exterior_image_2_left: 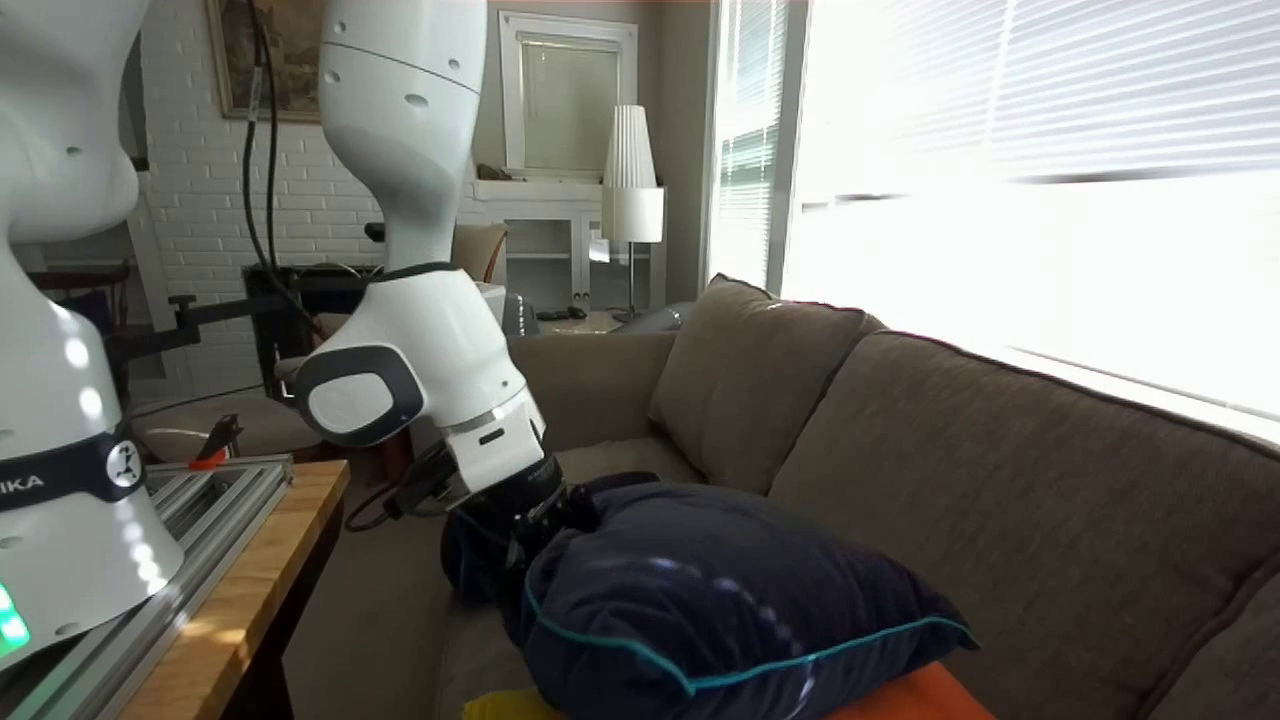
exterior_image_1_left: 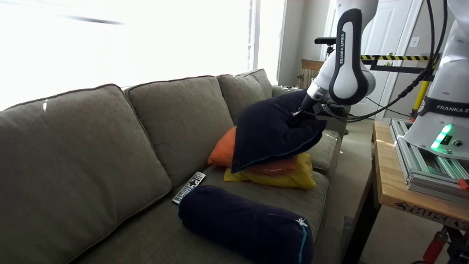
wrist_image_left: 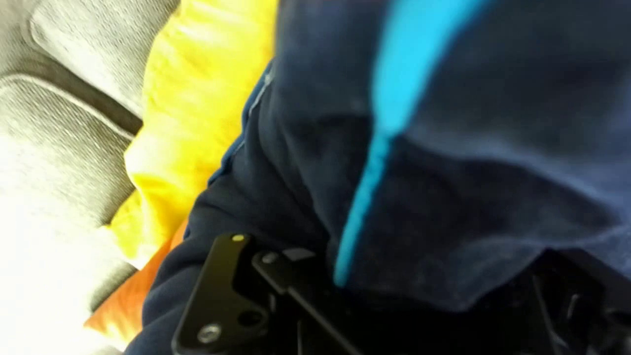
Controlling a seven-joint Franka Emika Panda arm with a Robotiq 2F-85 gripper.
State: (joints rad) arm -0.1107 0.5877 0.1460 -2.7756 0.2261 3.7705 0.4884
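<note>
We see our gripper (exterior_image_1_left: 296,118) closed tight on a pinch of the navy cushion (exterior_image_1_left: 269,132), its fingertips sunk in the cloth where we cannot see them. In the wrist view the fabric bunches around the black finger links (wrist_image_left: 217,301), and turquoise piping (wrist_image_left: 363,207) runs down to where they vanish under the folds. The navy cushion lies tilted on top of a stack on the grey-brown sofa (exterior_image_1_left: 176,113): under it we find the orange cushion (exterior_image_1_left: 221,148), and below that the yellow cushion (exterior_image_1_left: 285,179), which rests on the seat. The gripper bears part of the navy cushion's weight. In an exterior view we also have a navy bolster (exterior_image_1_left: 242,223) lying on the seat, a knot of pale cord (exterior_image_1_left: 302,222) at its near end beside turquoise trim (exterior_image_1_left: 303,242). Just beside its other end lies a silver remote control (exterior_image_1_left: 189,187), buttons up, close to the backrest; we cannot make out whether the two touch. A wooden workbench (exterior_image_1_left: 387,165) stands by the sofa, with a strip of floor (exterior_image_1_left: 353,176) between. In the background we make out a white cabinet (exterior_image_2_left: 582,250), its contents too dim to name, and a white-shaded lamp (exterior_image_2_left: 632,215) in front of it.
</note>
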